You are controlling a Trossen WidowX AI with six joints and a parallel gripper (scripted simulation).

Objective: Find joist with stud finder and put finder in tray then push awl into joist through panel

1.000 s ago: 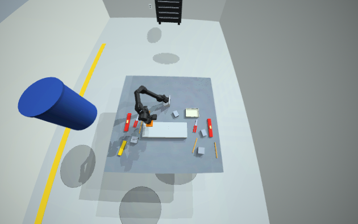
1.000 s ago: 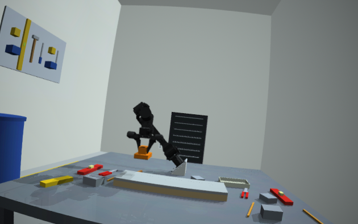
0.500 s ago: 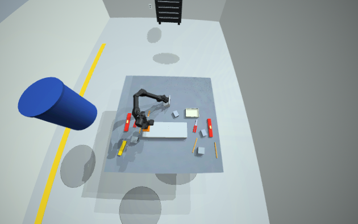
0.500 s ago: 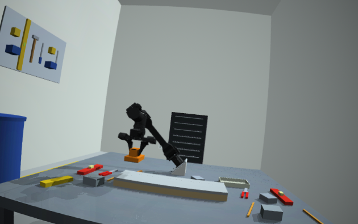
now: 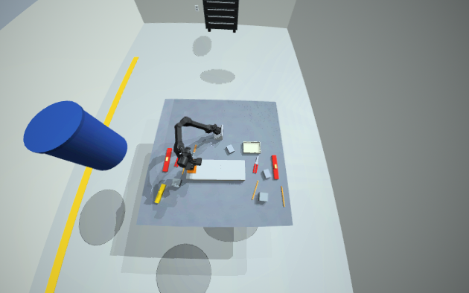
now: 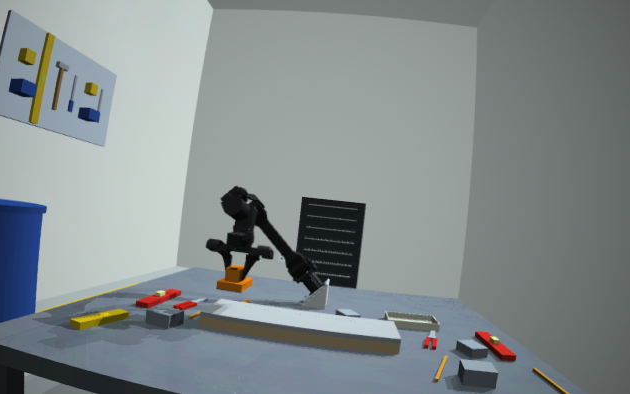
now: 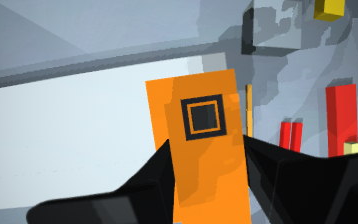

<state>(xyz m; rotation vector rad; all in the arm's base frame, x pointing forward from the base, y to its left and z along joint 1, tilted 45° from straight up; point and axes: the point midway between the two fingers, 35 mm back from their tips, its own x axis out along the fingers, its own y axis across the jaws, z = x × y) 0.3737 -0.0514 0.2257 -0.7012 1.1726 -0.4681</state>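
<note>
My gripper (image 5: pixel 192 168) (image 6: pixel 236 272) (image 7: pixel 199 139) is shut on the orange stud finder (image 5: pixel 193 171) (image 6: pixel 234 285) (image 7: pixel 205 177). The stud finder is held level above the left end of the white floor panel (image 5: pixel 223 172) (image 6: pixel 315 324) (image 7: pixel 55 135), with a gap under it. Its square window is dark in the wrist view. The awl (image 5: pixel 195 148) (image 6: pixel 246 301) lies behind the panel's left end, mostly hidden in the exterior view. The pale tray (image 5: pixel 251 152) (image 6: pixel 417 325) stands behind the panel's right end. The joist is hidden.
Left of the panel are a grey block (image 5: pixel 176 183) (image 6: pixel 164 318), a yellow bar (image 5: pixel 160 193) (image 6: pixel 99 319), a red level (image 5: pixel 167 160) (image 6: pixel 159 298) and red-handled pliers (image 6: pixel 186 305). Another red level (image 5: pixel 275 167) (image 6: pixel 495 346), grey blocks and pencils lie at the right.
</note>
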